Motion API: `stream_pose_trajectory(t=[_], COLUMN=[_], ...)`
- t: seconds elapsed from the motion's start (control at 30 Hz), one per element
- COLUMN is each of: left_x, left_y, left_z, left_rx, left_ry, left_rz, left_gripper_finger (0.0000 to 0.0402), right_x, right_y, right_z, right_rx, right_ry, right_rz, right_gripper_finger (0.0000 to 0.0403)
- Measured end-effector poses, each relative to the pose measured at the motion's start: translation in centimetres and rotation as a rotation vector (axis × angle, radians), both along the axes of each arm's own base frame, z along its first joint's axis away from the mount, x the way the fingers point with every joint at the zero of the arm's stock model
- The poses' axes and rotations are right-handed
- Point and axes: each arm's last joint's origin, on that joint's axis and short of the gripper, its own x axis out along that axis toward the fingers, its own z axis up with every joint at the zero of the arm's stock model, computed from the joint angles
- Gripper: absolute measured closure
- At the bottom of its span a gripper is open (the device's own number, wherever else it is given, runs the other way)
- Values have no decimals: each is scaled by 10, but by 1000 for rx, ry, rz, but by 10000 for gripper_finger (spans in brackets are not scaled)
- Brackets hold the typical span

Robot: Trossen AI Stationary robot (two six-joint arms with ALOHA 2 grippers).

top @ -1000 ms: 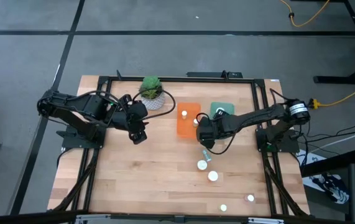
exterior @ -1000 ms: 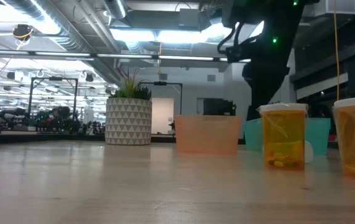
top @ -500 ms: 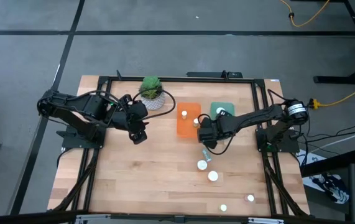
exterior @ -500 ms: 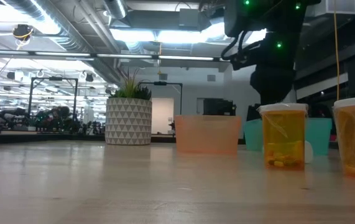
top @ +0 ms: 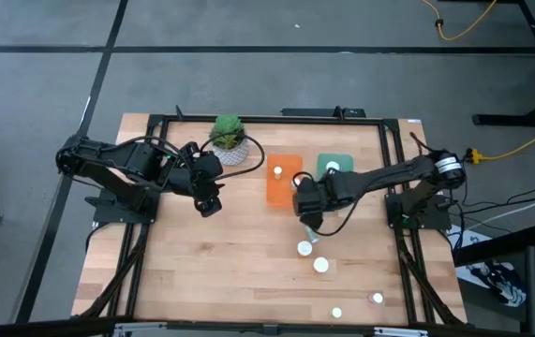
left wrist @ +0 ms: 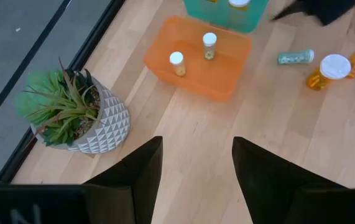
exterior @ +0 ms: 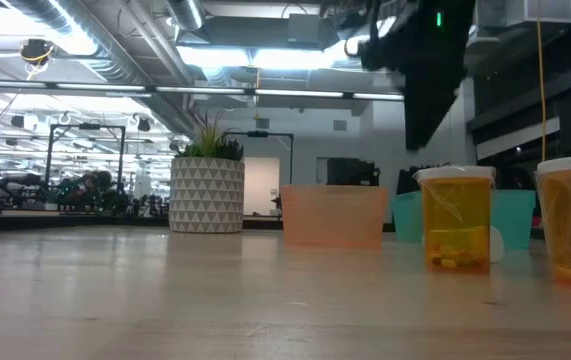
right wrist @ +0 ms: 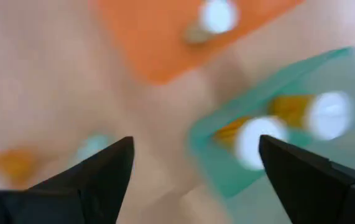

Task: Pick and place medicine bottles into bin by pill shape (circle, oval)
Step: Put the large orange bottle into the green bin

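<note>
Several amber medicine bottles with white caps stand on the table's near right part (top: 321, 265); two of them show close in the low view (exterior: 455, 218). A green-filled bottle (top: 310, 234) lies on its side. Two small bottles (left wrist: 209, 45) stand in the orange bin (top: 281, 192). Two more are in the teal bin (right wrist: 270, 134). My right gripper (right wrist: 193, 155) is open and empty, above the table just near of the two bins (top: 308, 211). My left gripper (left wrist: 196, 155) is open and empty, over the table's left part (top: 211, 204).
A green plant in a white patterned pot (top: 229, 139) stands at the far edge, left of the orange bin. The teal bin (top: 334, 161) sits right of the orange bin. Bare wood lies across the table's left and near middle.
My right gripper has risen above the table beside the bins and shifted a little toward the table's left. The bottles and bins stay where they were.
</note>
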Motion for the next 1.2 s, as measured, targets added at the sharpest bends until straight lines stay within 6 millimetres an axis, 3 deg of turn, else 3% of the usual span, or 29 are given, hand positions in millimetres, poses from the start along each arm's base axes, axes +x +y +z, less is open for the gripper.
stream_pose_trajectory(t=[0.17, 0.33, 0.47, 0.7, 0.87, 1.2], left_x=[0, 0, 0, 0, 0, 0], left_y=[0, 0, 0, 0, 0, 0], left_z=[0, 0, 0, 0, 0, 0], left_rx=[-1, -1, -1, 0, 0, 0], left_ry=[-2, -2, -2, -2, -2, -2], left_rz=[0, 1, 0, -1, -1, -1], left_gripper_finger=[214, 214, 214, 214, 214, 214], right_x=[8, 8, 6, 3, 8, 21], right_y=[33, 75, 106, 150, 154, 128], right_z=[37, 48, 39, -3, -22, -31], right_rx=[266, 342, 375, 293, 253, 261], right_ry=[-111, -239, -249, -98, -77, -44], right_rz=[-7, 41, 74, 294, 195, -58], right_gripper_finger=[59, 59, 59, 59, 59, 59])
